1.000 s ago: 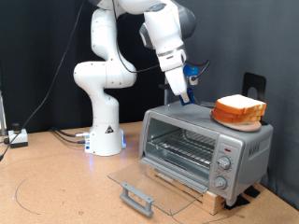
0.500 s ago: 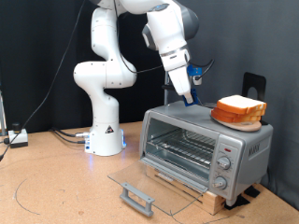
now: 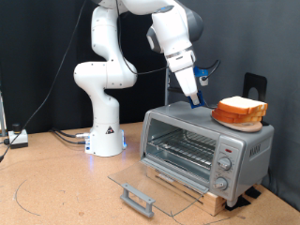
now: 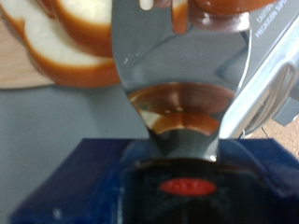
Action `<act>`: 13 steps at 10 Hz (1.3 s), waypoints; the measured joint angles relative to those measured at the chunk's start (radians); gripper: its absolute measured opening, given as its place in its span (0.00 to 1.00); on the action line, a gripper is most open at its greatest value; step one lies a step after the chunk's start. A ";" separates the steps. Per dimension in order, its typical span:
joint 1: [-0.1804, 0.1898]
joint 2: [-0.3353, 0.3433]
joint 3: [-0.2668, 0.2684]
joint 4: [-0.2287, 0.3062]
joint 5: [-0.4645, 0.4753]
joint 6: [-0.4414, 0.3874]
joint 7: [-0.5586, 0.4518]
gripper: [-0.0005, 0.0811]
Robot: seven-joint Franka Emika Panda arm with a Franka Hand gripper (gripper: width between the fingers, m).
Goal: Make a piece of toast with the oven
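Observation:
The silver oven [image 3: 183, 141] stands on a wooden slat base with its glass door [image 3: 150, 178] dropped open and its inside rack bare. Three bread slices, the toast [image 3: 240, 106], lie on a round orange plate [image 3: 240, 121] on the oven's roof, at the exterior view's right. My gripper [image 3: 200, 100] hangs just above the roof, close to the left of the plate and apart from the bread. In the wrist view a shiny metal spatula [image 4: 177, 75] fills the middle, with the toast [image 4: 65, 42] just beyond it. The spatula shows between the fingers.
The white arm base [image 3: 105, 136] stands at the exterior view's left on the wooden table. The open door's grey bar handle [image 3: 137, 198] juts out over the table in front. A black stand [image 3: 253, 86] rises behind the oven. Two knobs [image 3: 225, 169] sit on its right panel.
My gripper has moved toward the exterior view's right along the oven's roof, closer to the plate with the toast. The toast, plate and door have not moved.

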 joint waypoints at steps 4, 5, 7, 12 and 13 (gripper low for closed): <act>0.028 0.029 0.010 -0.001 0.084 0.073 -0.031 0.49; 0.036 0.037 0.010 -0.002 0.115 0.100 -0.048 0.49; 0.050 0.050 0.010 -0.004 0.176 0.140 -0.083 0.49; 0.060 -0.017 -0.043 -0.010 0.203 -0.021 -0.122 0.49; 0.060 -0.055 -0.061 -0.021 0.188 -0.062 -0.118 0.49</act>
